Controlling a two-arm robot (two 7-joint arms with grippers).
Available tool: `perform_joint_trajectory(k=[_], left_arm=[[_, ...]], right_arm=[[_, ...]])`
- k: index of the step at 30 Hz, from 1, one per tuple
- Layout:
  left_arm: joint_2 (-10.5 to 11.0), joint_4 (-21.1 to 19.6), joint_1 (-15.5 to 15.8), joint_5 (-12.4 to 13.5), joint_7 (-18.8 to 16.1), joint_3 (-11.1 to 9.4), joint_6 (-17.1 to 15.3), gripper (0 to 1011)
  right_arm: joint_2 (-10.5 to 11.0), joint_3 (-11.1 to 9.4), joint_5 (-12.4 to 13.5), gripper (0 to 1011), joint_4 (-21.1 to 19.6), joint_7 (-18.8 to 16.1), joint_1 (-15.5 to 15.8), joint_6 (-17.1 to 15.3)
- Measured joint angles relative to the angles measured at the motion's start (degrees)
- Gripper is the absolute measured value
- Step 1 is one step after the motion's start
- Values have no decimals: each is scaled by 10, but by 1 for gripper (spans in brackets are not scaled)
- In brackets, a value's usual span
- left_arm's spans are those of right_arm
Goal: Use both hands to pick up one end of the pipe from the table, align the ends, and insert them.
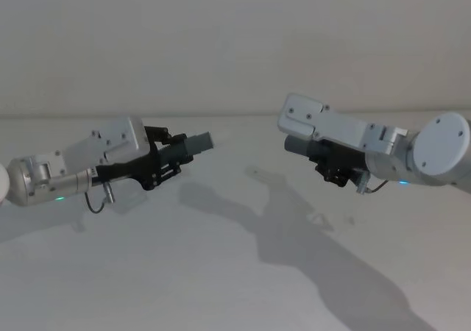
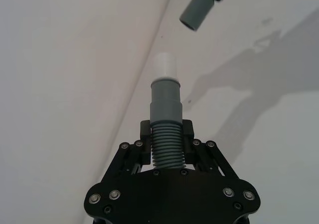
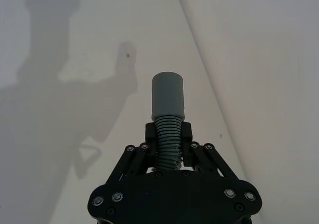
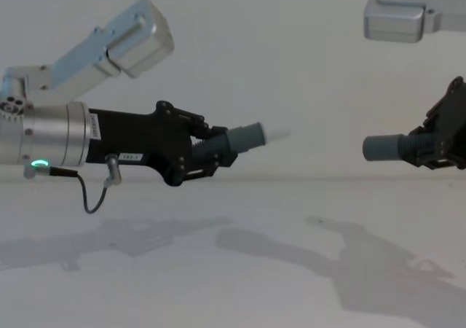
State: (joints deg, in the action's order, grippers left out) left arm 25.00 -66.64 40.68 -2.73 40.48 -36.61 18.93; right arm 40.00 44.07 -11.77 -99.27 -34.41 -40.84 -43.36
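Both pipe pieces are held in the air above the white table (image 1: 147, 279), facing each other across a gap. My left gripper (image 1: 173, 157) (image 2: 166, 132) is shut on the ribbed part of one grey piece (image 4: 244, 137) (image 2: 166, 102), whose narrower white tip (image 4: 277, 133) (image 2: 165, 65) points toward the right arm. My right gripper (image 1: 326, 162) (image 3: 168, 134) is shut on the ribbed part of the other grey piece (image 4: 384, 148) (image 3: 168, 94), whose plain socket end (image 1: 295, 146) points left. In the left wrist view that socket end (image 2: 196, 14) sits ahead and off to one side of the white tip.
A pale wall rises behind the table's far edge (image 1: 235, 115). The arms' shadows (image 1: 294, 228) fall on the bare table surface below the grippers.
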Motion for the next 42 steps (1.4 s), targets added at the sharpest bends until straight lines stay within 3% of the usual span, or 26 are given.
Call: perform_joint_trajectory(k=[11,20,29,36,42], left_arm=[[-7,35,16,48,-20,-13,66,320],[-11,43,17,55,-22,-14,108,320],[-11,44,16,68,-27,-13,135,320],[-11,43,15,75,-30,-13,146,320],[-11,43,15,78,-31,-13,151,320]], right_arm=[[6,-13,3,255,-10,-1,9,8],[5,-35,21,255,-12,-2,23,22],[5,-39,23,255,-11,-5,29,33],[9,-28,3,255,-15,-3,29,43],[15,-11,-30,255,-25,8,28,57]])
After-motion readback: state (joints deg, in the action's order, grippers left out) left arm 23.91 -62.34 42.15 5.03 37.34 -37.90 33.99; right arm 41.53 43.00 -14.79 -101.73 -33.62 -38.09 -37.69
